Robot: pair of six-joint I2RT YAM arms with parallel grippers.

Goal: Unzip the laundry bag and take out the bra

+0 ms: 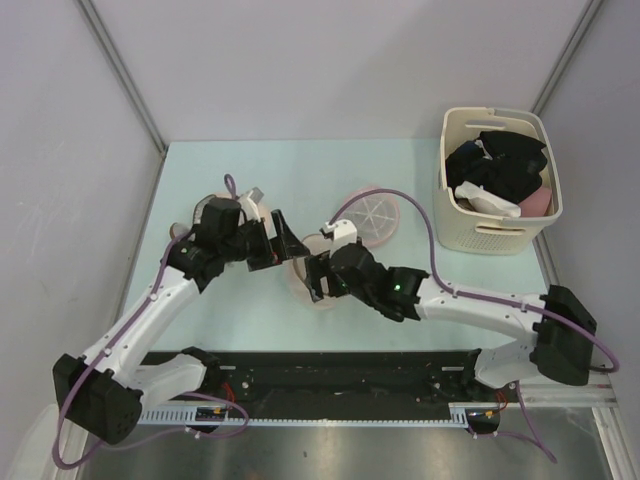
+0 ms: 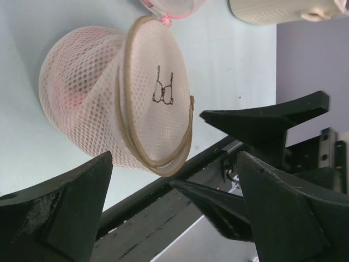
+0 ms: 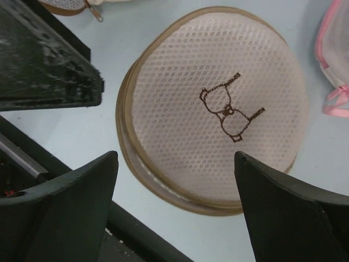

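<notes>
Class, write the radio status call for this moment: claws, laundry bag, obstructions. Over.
Left claw open, right claw open, neither holding. Laundry bag between them, not opened out; pink shows through mesh. Pink disc beside it, apart.

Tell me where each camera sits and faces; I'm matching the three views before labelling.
Top external: above and behind the bases, looking down on the pale green table; left arm and right arm show.
Left wrist: on the left arm, facing the pale pink-cream mesh laundry bag; dark left-gripper fingers frame it.
Right wrist: on the right arm, facing the bag's round end; dark right-gripper fingers show.
Shared: both wrist views show the bag's brown bra mark.
</notes>
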